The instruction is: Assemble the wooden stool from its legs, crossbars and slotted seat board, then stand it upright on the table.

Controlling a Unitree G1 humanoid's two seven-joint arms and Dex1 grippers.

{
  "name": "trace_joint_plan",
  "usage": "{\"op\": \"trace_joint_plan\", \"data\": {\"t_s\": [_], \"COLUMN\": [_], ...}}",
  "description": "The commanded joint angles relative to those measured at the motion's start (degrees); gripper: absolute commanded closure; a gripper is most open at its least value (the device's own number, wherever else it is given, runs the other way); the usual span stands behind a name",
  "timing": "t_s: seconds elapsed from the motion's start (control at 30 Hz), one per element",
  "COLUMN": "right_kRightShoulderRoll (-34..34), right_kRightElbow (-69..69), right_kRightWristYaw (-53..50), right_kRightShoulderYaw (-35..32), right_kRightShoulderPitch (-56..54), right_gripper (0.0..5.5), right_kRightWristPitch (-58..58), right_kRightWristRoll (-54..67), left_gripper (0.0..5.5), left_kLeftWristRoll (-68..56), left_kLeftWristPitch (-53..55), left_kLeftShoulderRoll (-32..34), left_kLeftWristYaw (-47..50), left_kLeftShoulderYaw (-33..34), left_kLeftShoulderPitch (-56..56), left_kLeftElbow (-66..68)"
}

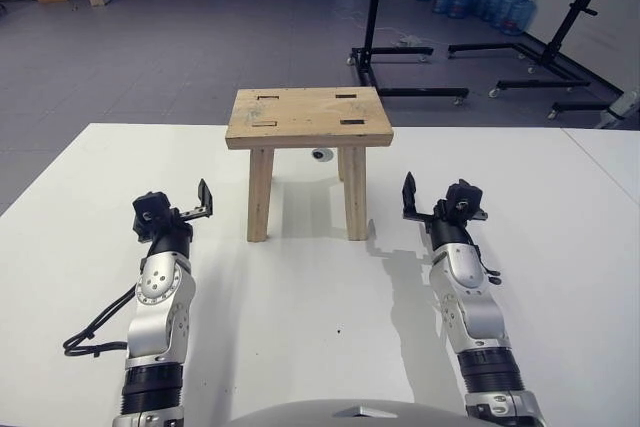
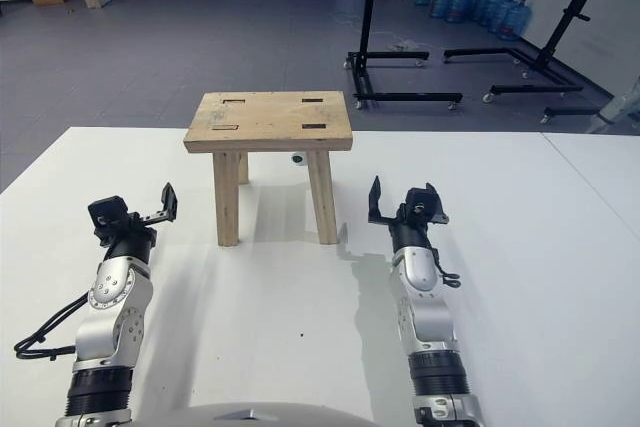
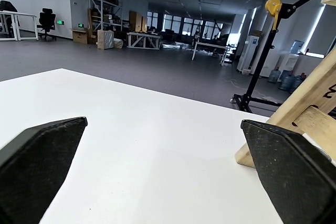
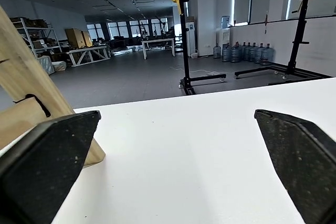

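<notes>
The stool (image 1: pixel 308 115) stood upright, seeming stiff and fairly light, best taken by a leg (image 1: pixel 260 192), while the left claw (image 1: pixel 182 209) and right claw (image 1: pixel 437 203) gaped wide and empty

One stool (image 1: pixel 308 117) — two end effectors (image 1: pixel 180 209) (image 1: pixel 437 205)

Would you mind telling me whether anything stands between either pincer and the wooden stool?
Nothing visible does. The stool stands upright on the table, with the open left pincer and right pincer on either side; only white table surface shows between each and the nearest leg.
</notes>
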Motion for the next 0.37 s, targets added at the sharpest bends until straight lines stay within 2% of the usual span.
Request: {"op": "trace_joint_plan", "data": {"t_s": [0.03, 0.37], "right_kRightShoulderRoll": [1.1, 2.6], "right_kRightElbow": [0.2, 0.6], "right_kRightWristYaw": [1.3, 4.4], "right_kRightShoulderYaw": [-0.9, -1.8], "right_kRightShoulderPitch": [0.0, -0.4], "right_gripper": [0.1, 0.1], "right_kRightWristPitch": [-1.2, -2.3], "right_kRightWristRoll": [-1.3, -2.3], "left_gripper": [0.13, 0.13], "left_kLeftWristRoll": [1.5, 2.8], "left_kLeftWristPitch": [1.5, 1.6], "left_kLeftShoulderRoll": [-0.8, -3.3], "left_kLeftWristYaw": [0.1, -0.6], "left_kLeftShoulderYaw": [-0.8, -1.4], "left_kLeftShoulderPitch": [-0.8, -0.5], "left_kLeftElbow": [-1.5, -1.6]}}
